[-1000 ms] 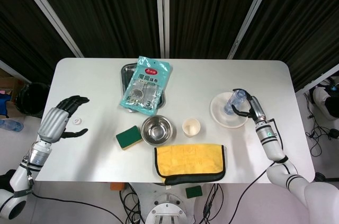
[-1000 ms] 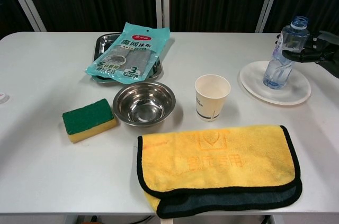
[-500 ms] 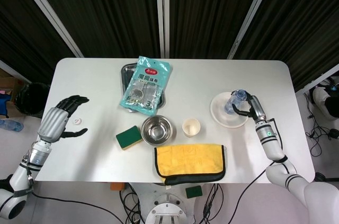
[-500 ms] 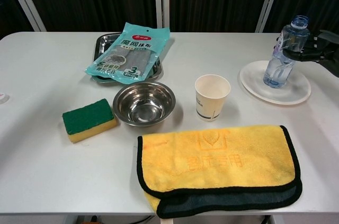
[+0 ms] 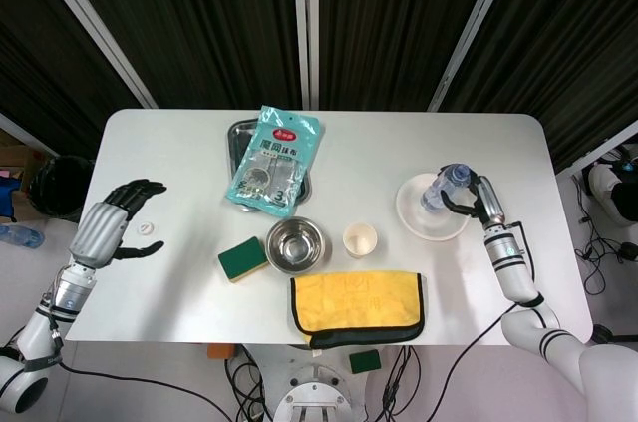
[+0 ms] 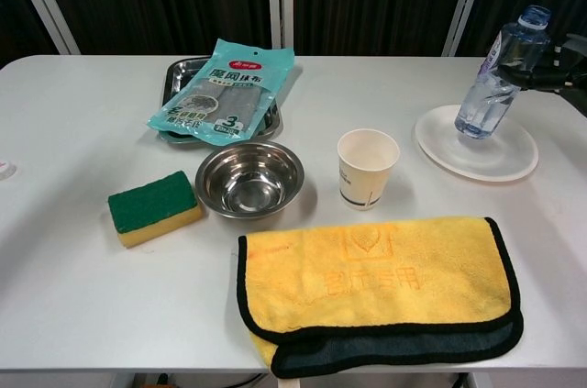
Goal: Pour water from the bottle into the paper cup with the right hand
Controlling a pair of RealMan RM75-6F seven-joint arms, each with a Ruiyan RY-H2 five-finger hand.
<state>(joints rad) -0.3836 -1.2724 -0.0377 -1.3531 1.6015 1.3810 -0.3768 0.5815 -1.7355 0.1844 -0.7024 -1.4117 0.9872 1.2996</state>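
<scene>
Over at the three o'clock side of the table (image 5: 179, 272), the right hand (image 5: 482, 201) has its fingers wrapped around the upper part of the bottle (image 6: 500, 76), which leans with its top toward the hand; its base sits just over the middle of the white plate (image 6: 477, 143), and whether it touches the plate is hard to tell. The paper cup (image 6: 367, 168) stands upright and empty near the middle of the table, at about nine o'clock from the plate and well apart from the bottle. Just beside the cup, at its nine o'clock, is a steel bowl (image 6: 249, 178), and beyond that a green and yellow sponge (image 6: 153, 208). At six o'clock from the cup lies a folded yellow cloth (image 6: 376, 292) with a dark edge. At the twelve o'clock side a teal packet (image 6: 225, 90) lies across a metal tray (image 6: 174, 76). The left hand (image 5: 112, 227) hovers at the nine o'clock edge, fingers apart and lightly curled, holding nothing, with a small white bottle cap on the table beside it.
</scene>
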